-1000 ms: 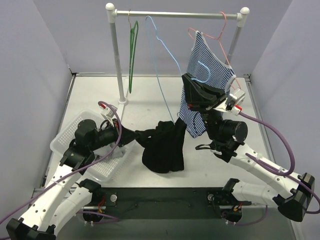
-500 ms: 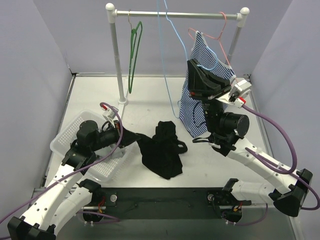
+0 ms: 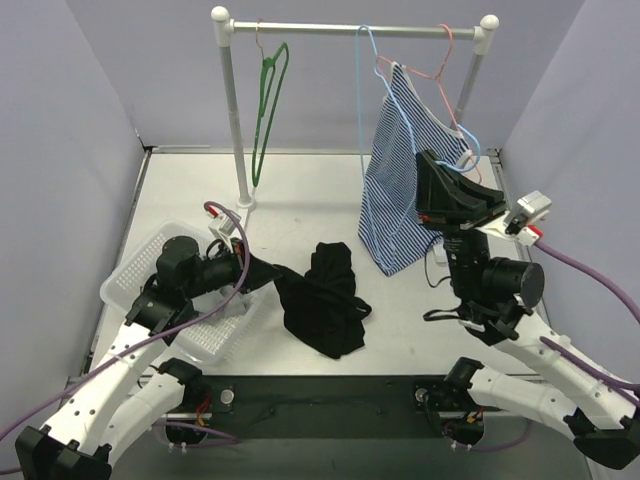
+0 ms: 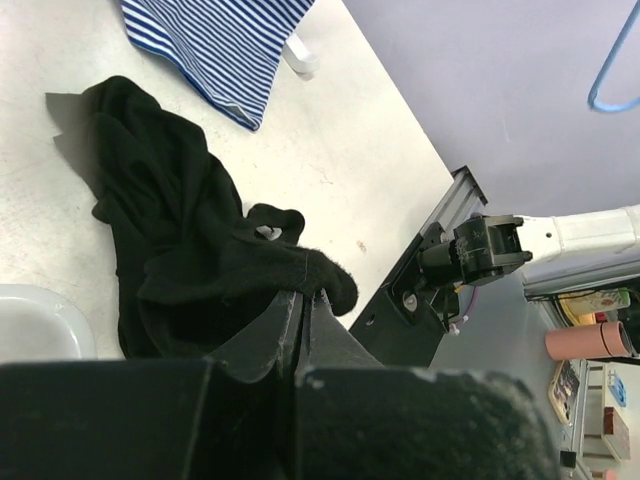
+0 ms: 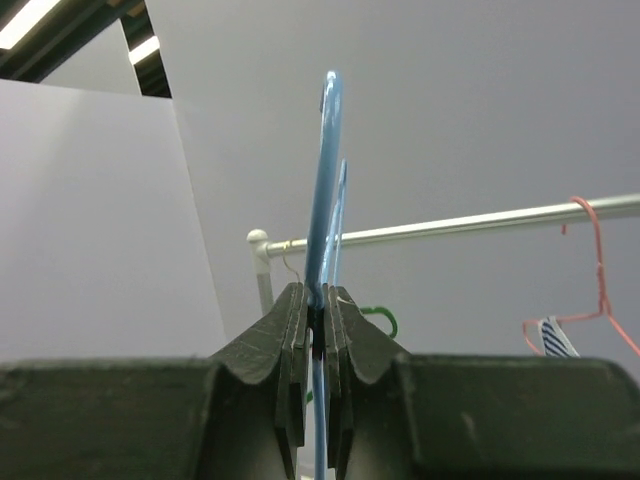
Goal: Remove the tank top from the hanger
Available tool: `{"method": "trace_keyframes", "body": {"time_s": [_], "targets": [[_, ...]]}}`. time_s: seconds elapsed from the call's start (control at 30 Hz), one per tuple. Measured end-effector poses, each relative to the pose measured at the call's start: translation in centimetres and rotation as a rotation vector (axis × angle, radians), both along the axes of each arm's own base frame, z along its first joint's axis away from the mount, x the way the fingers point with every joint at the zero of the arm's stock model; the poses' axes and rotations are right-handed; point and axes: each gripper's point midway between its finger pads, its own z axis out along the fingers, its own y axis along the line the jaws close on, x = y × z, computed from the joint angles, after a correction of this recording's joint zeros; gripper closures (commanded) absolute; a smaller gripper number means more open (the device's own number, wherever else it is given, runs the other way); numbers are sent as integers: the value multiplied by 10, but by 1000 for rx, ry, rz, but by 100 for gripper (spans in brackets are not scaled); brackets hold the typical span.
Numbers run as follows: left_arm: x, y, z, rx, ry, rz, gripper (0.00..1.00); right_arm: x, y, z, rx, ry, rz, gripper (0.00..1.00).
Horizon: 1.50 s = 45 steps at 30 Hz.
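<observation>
While the right gripper (image 5: pixel 315 302) was clamped shut on the bare blue hanger (image 5: pixel 326 180), upright near the rail (image 3: pixel 350 28), the left gripper (image 4: pixel 302 296) was pinched tight on the black tank top (image 3: pixel 325 300), heaped on the table (image 3: pixel 300 190) in front of that rail.

The black tank top (image 3: pixel 325 300) is off the hanger. It lies in a crumpled heap near the middle of the table (image 3: pixel 300 190), a bit toward 6 o'clock. The blue hanger (image 3: pixel 359 100) is thin and bare. It stands upright in the air at 1 o'clock, with one shoulder end up by the rail (image 3: pixel 300 27).
</observation>
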Motion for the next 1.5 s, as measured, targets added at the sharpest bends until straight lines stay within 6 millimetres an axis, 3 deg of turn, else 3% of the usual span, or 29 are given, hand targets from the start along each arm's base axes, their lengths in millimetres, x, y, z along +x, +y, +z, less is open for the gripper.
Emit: {"method": "trace_keyframes", "body": {"time_s": [0.3, 0.5, 0.77, 1.13, 1.17, 1.27, 1.37, 1.43, 1.5], "targets": [[-10, -22, -10, 168, -40, -52, 100, -19, -24, -55, -170, 303, 52, 100], [-5, -31, -32, 312, -53, -16, 100, -40, -45, -93, -225, 439, 80, 100], [-7, -59, -64, 513, -92, -42, 100, -48, -59, -107, -264, 541, 71, 100], [13, -77, -129, 746, -31, -48, 68, -67, -79, -108, -229, 529, 83, 100], [12, -80, -137, 768, -23, -59, 53, -68, -81, -107, -223, 527, 85, 100], [13, -85, -153, 811, -6, -79, 30, -71, -85, -106, -210, 522, 90, 100], [12, -90, -168, 844, 13, -96, 20, -73, -86, -106, -207, 523, 92, 100], [12, -92, -177, 866, 26, -104, 3, -73, -87, -107, -208, 527, 92, 100], [11, -94, -185, 888, 31, -113, 3, -74, -88, -108, -209, 531, 93, 100]]}}
